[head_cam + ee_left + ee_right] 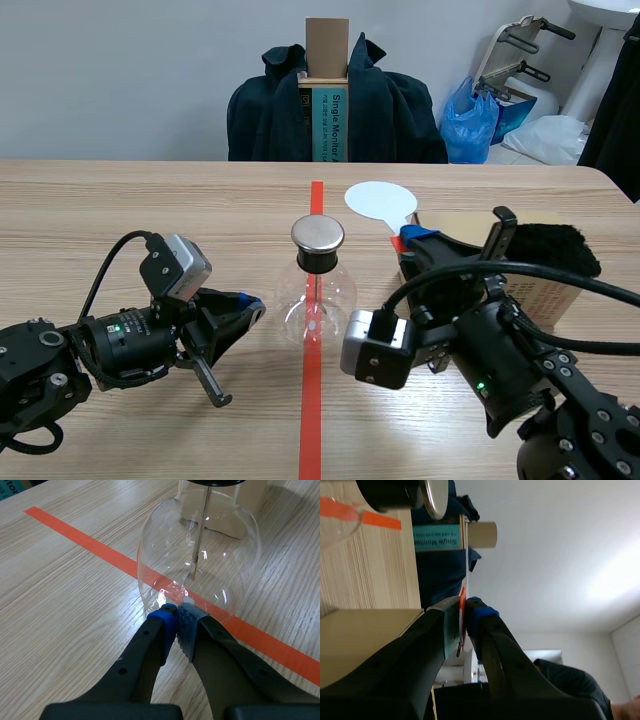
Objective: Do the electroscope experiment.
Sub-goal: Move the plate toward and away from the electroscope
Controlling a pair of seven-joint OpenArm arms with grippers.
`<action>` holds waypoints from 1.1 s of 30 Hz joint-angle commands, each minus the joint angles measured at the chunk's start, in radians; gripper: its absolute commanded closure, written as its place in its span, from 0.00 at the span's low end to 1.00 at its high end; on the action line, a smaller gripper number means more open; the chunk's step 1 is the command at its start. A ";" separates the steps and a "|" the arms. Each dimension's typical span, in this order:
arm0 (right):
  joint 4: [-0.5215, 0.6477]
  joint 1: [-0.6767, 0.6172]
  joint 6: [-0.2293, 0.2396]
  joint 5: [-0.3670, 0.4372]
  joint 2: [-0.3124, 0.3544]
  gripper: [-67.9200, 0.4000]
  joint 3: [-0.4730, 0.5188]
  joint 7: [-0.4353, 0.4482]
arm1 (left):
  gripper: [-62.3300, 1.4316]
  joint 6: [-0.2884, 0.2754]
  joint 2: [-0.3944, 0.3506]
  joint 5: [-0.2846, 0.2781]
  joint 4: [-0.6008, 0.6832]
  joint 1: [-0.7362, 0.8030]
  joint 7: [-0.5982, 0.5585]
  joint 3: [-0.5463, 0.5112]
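Since the left claw (250, 306) has its fingers pressed together on nothing, tips just at the foot of the glass flask (315, 300), it would serve best as a light stop against the bulb rather than a push. The glass is thin, smooth and round, and could skid on the wood-grain tabletop (120, 210). The flask stands mid-table on the orange-red tape line (311, 420). It is sealed by a black stopper (320, 262) under a polished metal disc (318, 234), with a slim rod (199, 540) hanging inside. Right of it, the right claw (408, 240) is clamped on the thin orange-red handle of a flat white paddle (380, 201). Nearby is a cardboard box (545, 292) bearing a black fuzzy pad (558, 246). I judge the paddle should approach the disc slowly and level, touching only metal.
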 commanded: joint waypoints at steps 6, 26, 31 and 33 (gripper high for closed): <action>0.007 0.002 -0.011 -0.005 0.007 0.98 0.004 0.102 | 0.93 0.002 0.002 -0.006 0.016 -0.008 -0.013 -0.007; 0.007 0.002 -0.011 -0.005 0.007 0.98 0.004 0.224 | 0.93 0.002 0.002 -0.006 0.016 -0.008 -0.013 -0.007; 0.007 0.002 -0.011 -0.005 0.007 0.98 0.004 0.223 | 0.93 0.002 0.002 -0.006 0.016 -0.008 -0.013 -0.007; 0.007 0.002 -0.011 -0.004 0.007 0.98 0.004 0.221 | 0.93 0.002 0.002 -0.006 0.016 -0.008 -0.013 -0.007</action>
